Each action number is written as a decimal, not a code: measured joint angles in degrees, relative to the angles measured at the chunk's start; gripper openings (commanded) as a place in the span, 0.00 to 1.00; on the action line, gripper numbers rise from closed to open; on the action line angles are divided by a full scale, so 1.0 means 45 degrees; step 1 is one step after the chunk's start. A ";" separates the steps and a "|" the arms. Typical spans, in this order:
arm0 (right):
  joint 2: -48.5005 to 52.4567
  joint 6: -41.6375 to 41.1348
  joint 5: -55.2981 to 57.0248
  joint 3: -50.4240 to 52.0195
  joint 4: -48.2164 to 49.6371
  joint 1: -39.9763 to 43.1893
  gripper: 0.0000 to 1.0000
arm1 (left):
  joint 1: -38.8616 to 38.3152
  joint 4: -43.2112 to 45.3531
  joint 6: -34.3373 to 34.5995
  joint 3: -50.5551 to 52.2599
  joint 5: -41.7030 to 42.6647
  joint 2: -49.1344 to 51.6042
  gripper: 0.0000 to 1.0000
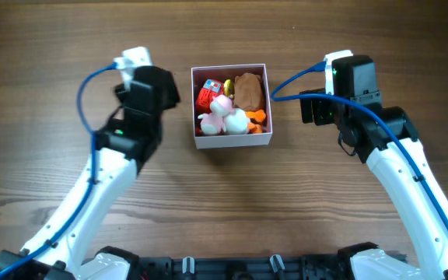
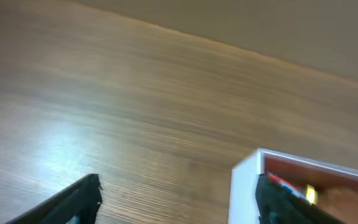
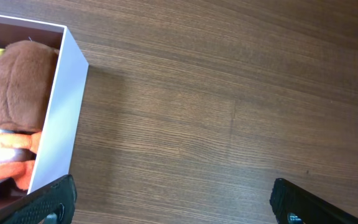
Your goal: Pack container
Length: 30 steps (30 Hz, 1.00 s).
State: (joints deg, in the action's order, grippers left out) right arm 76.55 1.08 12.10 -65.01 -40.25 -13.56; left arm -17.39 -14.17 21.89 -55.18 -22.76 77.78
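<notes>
White-walled square box (image 1: 233, 141), pink inside, sits packed with plush toys (image 1: 230, 117) between the left gripper (image 2: 178, 183) and right gripper (image 3: 173, 183), both spread wide, empty, just beside its walls; I'd back each straight outward, no wall contact.

Brown wooden worktop (image 1: 232, 202) right across, grain running edge to edge (pale sheen toward the near left corner).

Wooden table (image 1: 224, 194); brown plush (image 1: 247, 91), red toy (image 1: 206, 96), white-pink plush (image 1: 222, 115), orange piece (image 1: 257, 117) bunched together.
</notes>
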 measured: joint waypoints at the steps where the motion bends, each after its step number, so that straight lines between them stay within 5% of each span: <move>1: 0.0000 0.0000 0.0000 0.0000 0.0000 0.0000 1.00 | 0.0335 -0.0039 0.0121 0.0000 0.0248 0.0000 0.95; 7: 0.0000 0.0000 0.0000 0.0000 0.0000 0.0000 1.00 | 0.1967 -0.0146 0.0529 0.0000 0.1753 0.0000 1.00; 30: -0.1083 0.0000 -0.0005 0.0005 -0.0005 0.0000 1.00 | 0.1977 -0.0151 0.0544 0.0000 0.2050 0.0000 1.00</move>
State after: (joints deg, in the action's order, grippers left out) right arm 71.68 1.08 12.08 -64.99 -40.27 -13.56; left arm -8.49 -14.85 24.34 -55.18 -13.54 77.78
